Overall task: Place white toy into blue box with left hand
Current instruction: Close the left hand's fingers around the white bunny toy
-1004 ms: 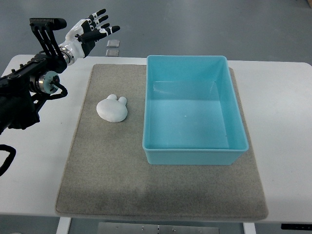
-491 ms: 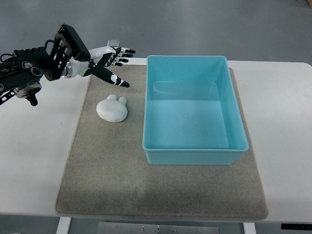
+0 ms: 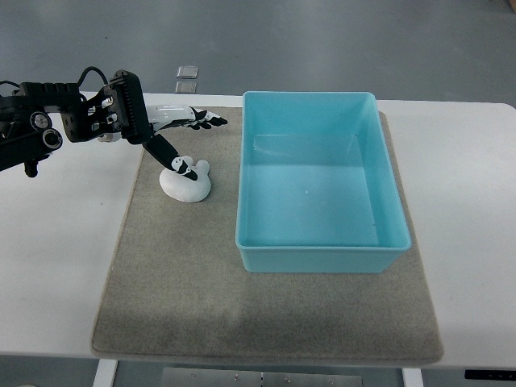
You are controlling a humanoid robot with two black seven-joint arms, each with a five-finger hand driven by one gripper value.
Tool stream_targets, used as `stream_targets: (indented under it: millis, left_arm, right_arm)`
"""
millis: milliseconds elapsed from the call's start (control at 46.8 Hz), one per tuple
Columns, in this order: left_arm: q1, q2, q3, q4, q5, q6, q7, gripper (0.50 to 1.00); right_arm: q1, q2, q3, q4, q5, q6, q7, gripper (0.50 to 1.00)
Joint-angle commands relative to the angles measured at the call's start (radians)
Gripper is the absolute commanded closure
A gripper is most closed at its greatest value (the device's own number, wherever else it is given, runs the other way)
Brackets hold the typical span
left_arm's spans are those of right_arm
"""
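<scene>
My left hand [image 3: 181, 133] reaches in from nine o'clock and hangs over the white toy [image 3: 185, 182], fingers spread wide and holding nothing. The thumb [image 3: 169, 156] angles down toward four o'clock, its tip at the toy's top edge — whether it actually touches I cannot tell from this steep view — while the other fingers [image 3: 205, 121] fan out toward three o'clock, well above the toy's far side.

The toy, a rounded white lump with two small ears pointing toward one o'clock, lies on the grey mat [image 3: 266, 322] that covers most of the white table [image 3: 56, 266]. It sits just beside the blue box [image 3: 322, 256], at the box's nine o'clock side and apart from its wall. The box stands upright on the mat with nothing inside it.

By my reading, the task is at its opening stage: the reach is nearly made, but no grasp has closed. Still to do — wrap the fingers around the toy, lift it clear of the mat, carry it toward three o'clock over the near wall, and release it inside the box.

My right hand does not show anywhere in the picture.
</scene>
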Motion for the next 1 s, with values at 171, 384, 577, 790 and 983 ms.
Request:
stream_targets:
  millis: [171, 384, 577, 790, 983]
  left_arm:
    - [-0.002, 0.002, 0.000, -0.014, 0.089, -0.035, -0.007, 0.516]
    - [-0.039, 0.006, 0.000, -0.011, 0.090, -0.104, -0.007, 0.516]
    - [-0.068, 0.019, 0.000, -0.011, 0.103, -0.140, -0.016, 0.516]
    - [-0.059, 0.014, 0.000, -0.011, 0.185, -0.138, -0.016, 0.519]
    - [-0.054, 0.008, 0.000, -0.003, 0.230, -0.130, -0.016, 0.521]
  right_arm:
    - [0.000, 0.000, 0.000, 0.000, 0.000, 0.000, 0.000, 0.564]
    - [0.000, 0.000, 0.000, 0.000, 0.000, 0.000, 0.000, 0.564]
    - [0.000, 0.000, 0.000, 0.000, 0.000, 0.000, 0.000, 0.564]
    - [0.000, 0.000, 0.000, 0.000, 0.000, 0.000, 0.000, 0.564]
    - [0.000, 0.000, 0.000, 0.000, 0.000, 0.000, 0.000, 0.564]
